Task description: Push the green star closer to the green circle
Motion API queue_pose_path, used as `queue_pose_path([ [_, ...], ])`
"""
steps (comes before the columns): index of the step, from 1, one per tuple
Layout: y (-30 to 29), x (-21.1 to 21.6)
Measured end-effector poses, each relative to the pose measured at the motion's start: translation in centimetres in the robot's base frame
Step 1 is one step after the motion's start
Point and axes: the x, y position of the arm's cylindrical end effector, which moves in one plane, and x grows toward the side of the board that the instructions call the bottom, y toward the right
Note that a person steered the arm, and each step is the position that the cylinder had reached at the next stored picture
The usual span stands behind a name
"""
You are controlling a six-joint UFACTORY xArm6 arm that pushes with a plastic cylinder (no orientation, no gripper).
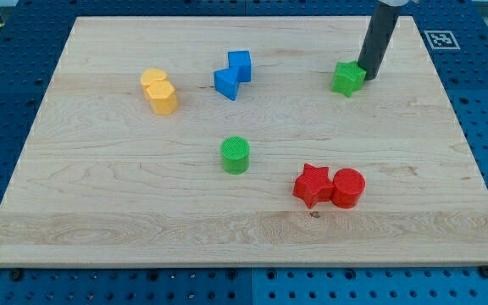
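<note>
Green star (pixel 347 79), green circle (pixel 235 155), dark rod (pixel 379 38).

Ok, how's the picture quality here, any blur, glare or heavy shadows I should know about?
Camera view: lighting is even and soft, no glare on the wooden board. The blocks cast only faint shadows. My tip, at the green star on its right side, looks sharp, and so does the green circle. The board's edges taper towards the view's top from perspective.

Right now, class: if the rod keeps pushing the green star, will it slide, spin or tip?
The green star looks squat, so it probably slides without tipping. My tip touches its right side, so off-centre contact may spin it. Its points could let it slip sideways.
</note>
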Motion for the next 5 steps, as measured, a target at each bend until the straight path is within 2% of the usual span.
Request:
queue_pose_path([
  [1,-2.3,0.0],
  [3,-6.0,3.9],
  [5,-12.0,4.9],
])
